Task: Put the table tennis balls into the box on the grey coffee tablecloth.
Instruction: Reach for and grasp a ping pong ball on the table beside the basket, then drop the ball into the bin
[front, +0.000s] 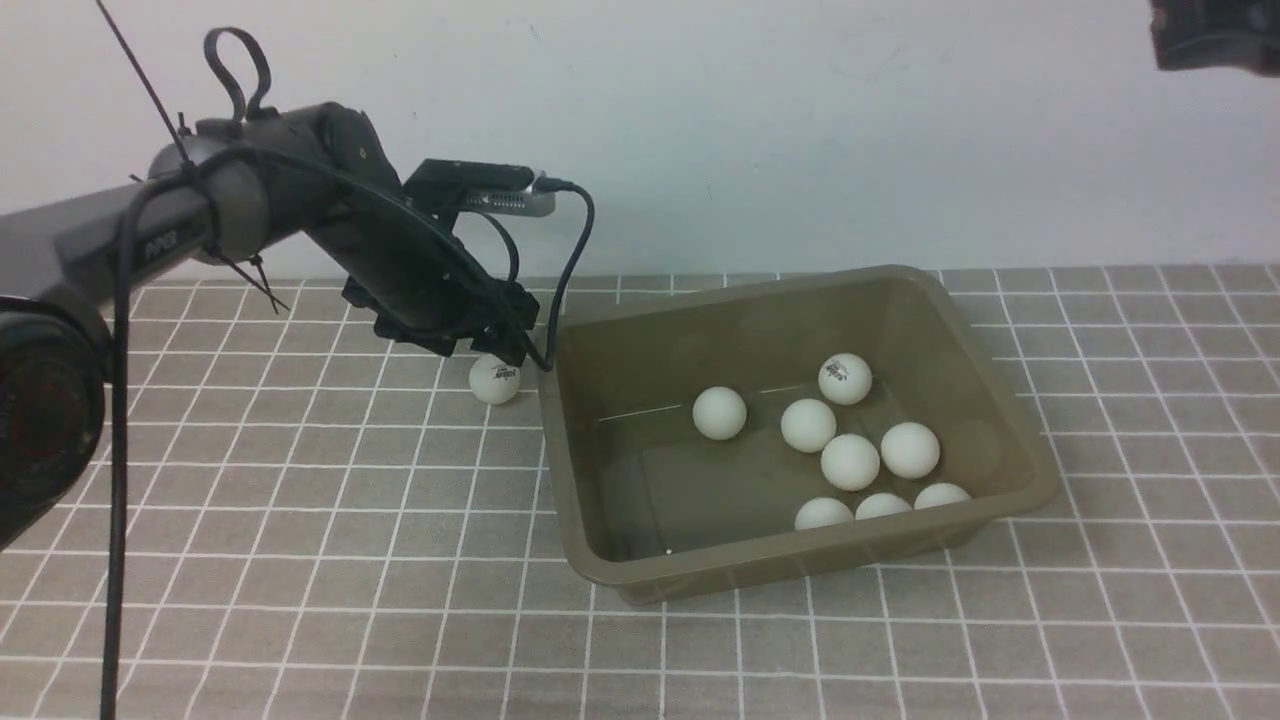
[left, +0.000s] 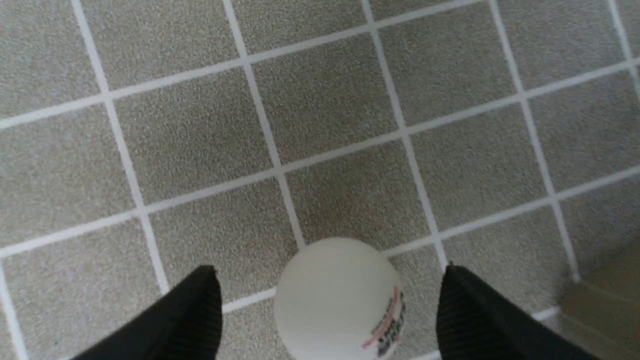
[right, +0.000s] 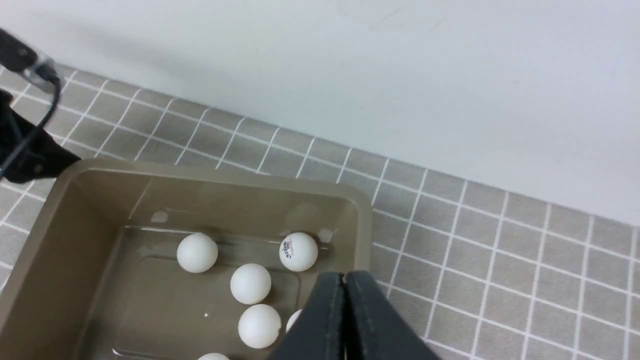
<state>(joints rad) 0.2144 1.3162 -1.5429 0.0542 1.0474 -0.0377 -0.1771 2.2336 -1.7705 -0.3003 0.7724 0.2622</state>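
One white table tennis ball (front: 494, 379) with a dark printed mark lies on the grey coffee tablecloth (front: 300, 560), just left of the box (front: 740, 290). My left gripper (front: 497, 352) hangs over it. In the left wrist view the left gripper (left: 328, 270) is open, and the ball (left: 335, 300) sits between its black fingertips (left: 200, 305) with a gap on each side. Several more balls (front: 850, 461) lie inside the olive-brown box. My right gripper (right: 344, 275) is shut and empty, high up and off to the right of the box.
A corner of the box's wall (left: 610, 300) is close beside the left gripper's finger. A pale wall (front: 800, 120) stands behind the cloth. A black cable (front: 575, 250) hangs from the left wrist camera to the box's rim. Part of the right arm (front: 1215, 35) shows at the top right.
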